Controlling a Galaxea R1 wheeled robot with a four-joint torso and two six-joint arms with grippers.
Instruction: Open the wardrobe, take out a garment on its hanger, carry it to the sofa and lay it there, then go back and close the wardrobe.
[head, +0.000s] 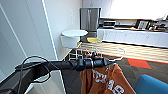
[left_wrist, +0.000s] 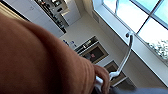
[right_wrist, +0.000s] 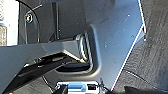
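Across the middle of the head view: the left arm is seen reaching from the lower left to the centre, and the left gripper is clamped on the hanger.
Hanger: a thin white wire shape is seen curving up and to the right of the gripper; in the left wrist view the hanger is shown against a bright window.
Garment: the burnt-orange garment is seen hanging below the gripper at lower centre, with white letters partly readable; its lower part is cut off by the bottom edge. Much of the left wrist view is taken up by its cloth.
Sofa: a turquoise corner of the sofa is seen at the lower right, near the garment but apart from it.
Edges and open room: a white wall panel is seen close along the left; dark carpet lies open to the right, with a striped floor beyond.
Background: a round white table, a steel fridge and a long white surface are seen at the top.
Right gripper: it is open; dark robot parts over carpet are shown in the right wrist view.
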